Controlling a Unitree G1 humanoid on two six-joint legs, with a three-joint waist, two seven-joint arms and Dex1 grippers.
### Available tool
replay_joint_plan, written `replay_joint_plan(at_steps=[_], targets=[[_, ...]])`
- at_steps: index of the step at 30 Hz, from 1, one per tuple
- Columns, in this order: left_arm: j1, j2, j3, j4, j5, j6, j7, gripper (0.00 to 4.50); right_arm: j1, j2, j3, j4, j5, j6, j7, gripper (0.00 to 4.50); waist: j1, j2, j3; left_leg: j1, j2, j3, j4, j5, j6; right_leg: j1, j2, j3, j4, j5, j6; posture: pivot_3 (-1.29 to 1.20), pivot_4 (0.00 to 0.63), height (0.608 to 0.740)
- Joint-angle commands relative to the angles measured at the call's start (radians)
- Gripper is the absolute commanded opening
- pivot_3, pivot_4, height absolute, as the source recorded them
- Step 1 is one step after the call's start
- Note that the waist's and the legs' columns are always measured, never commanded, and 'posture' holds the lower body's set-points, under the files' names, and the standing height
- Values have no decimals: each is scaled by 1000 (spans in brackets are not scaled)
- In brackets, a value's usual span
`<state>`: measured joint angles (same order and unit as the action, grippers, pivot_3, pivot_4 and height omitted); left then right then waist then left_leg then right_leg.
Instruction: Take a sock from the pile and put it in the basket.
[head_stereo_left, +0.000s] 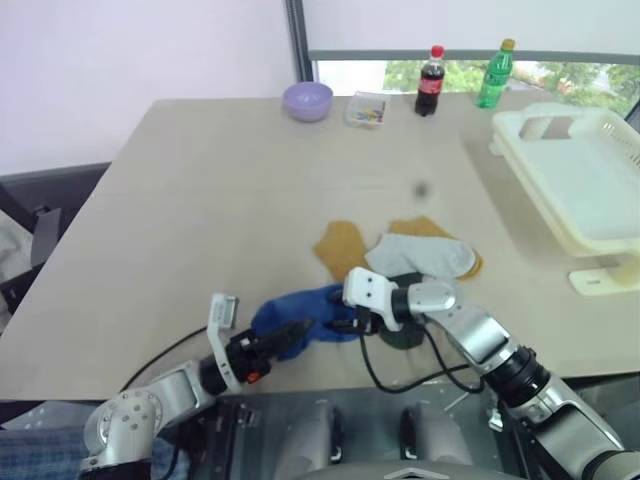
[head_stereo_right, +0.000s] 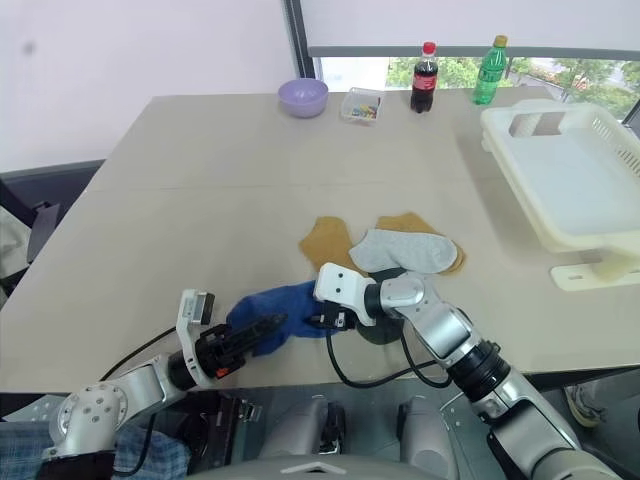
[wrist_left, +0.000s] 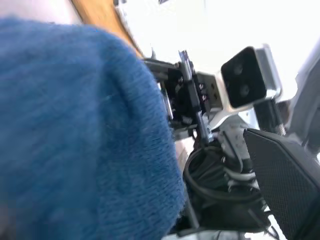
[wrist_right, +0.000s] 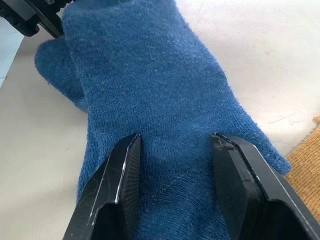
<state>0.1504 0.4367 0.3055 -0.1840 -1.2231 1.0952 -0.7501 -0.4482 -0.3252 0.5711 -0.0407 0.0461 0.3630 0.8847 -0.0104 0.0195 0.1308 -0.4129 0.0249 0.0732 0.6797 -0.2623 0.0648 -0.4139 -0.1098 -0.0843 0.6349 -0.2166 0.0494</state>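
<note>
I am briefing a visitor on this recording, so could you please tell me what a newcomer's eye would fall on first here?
First, the royal blue knitted sock at the table's near edge, with the left gripper and right gripper meeting at it from either side; the right gripper's black fingers straddle it. Behind it lies the small pile of mustard-brown and light grey socks, and the large cream-white slotted plastic basket stands at the far right.

I see broad bare table on my left and ahead, free for a hand to pass; the far edge is lined by a lilac bowl, a clear tray, a cola bottle and a green bottle; the basket walls off the right side; near the front edge, the pile and both grippers, left and right, crowd the blue sock, a black cable looping beside them.
</note>
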Motion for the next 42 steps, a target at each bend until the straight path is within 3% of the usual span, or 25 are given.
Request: replay_joint_plan(at_steps=[1,12,19,27,42], targets=[[-1,-17,25,25,-59,12,15,4473,22,-19,-2,35,-44,38,-25,2282,0,-3,2,0,0,0,0,0,0,0,0,0,0,0,0,0,150,733],[-25,-76,112,-4,-257,-25,92,4473,33,-29,2,27,-54,44,-30,2282,0,-13,10,-2,1,-2,-7,0,-1,-1,-1,2,-7,2,-4,0,150,733],[-18,-71,76,-53,-329,-22,153,4473,25,-29,1,35,-56,44,-31,2282,-1,-14,11,-2,0,-2,-9,1,-1,-1,-1,1,-9,2,-4,0,150,733],[-33,-90,35,-66,-321,-63,186,4473,21,-38,-24,6,-44,65,-34,2282,0,-15,12,-2,1,-2,-9,1,-1,-1,0,1,-9,2,-4,0,150,733],[-127,-176,-62,-18,-204,-164,180,4473,44,-243,-151,-358,34,289,10,2282,28,-20,29,-13,-3,-3,-10,3,-5,-7,-2,-7,-14,3,-5,0,150,733]])
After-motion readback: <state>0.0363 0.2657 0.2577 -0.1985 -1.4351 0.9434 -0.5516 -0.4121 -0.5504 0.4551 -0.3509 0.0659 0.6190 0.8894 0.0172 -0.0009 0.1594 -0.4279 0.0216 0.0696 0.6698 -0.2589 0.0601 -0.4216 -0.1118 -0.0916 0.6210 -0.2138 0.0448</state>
